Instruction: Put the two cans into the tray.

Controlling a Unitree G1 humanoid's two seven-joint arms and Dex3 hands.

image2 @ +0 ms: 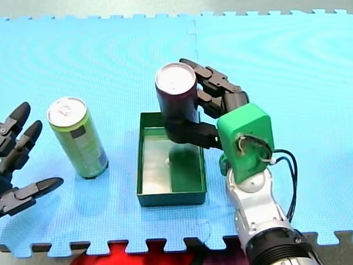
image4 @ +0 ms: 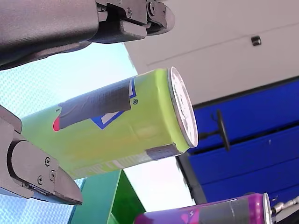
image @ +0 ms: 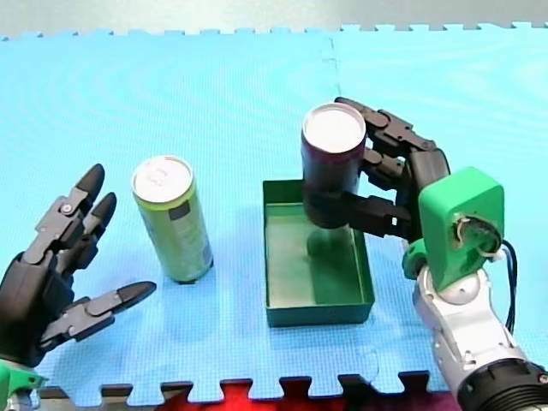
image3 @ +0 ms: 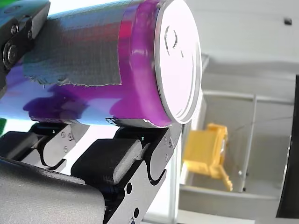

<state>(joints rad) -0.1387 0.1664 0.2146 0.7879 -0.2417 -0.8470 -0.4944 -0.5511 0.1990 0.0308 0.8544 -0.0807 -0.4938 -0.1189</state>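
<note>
Nearest you, at the left front corner of the blue foam mat (image: pixel 171 94), your left hand (image: pixel 60 265) held nothing, its fingers uncurled. It sat just beside the green can (image: pixel 174 221) without touching it. That can stood upright on the mat, a grey tape patch on its side and its silver top facing up. It was left of the tray (image: pixel 318 312) and apart from it.

The dark green tray lay a little right of the mat's middle, its long side running away from you. It held nothing on its floor but a shadow.

Your right arm came in from the near right, beside the tray. Your right hand (image: pixel 396 175) was clamped on the purple can (image: pixel 332 167), with fingers wrapped round the far side and the thumb pressed across the lower body. You held that can roughly upright over the far half of the tray, lifted clear of the floor. The first wrist view showed the same grip, with grey tape on the can's side.

Beyond it, the mat ran on to its notched far edge.
</note>
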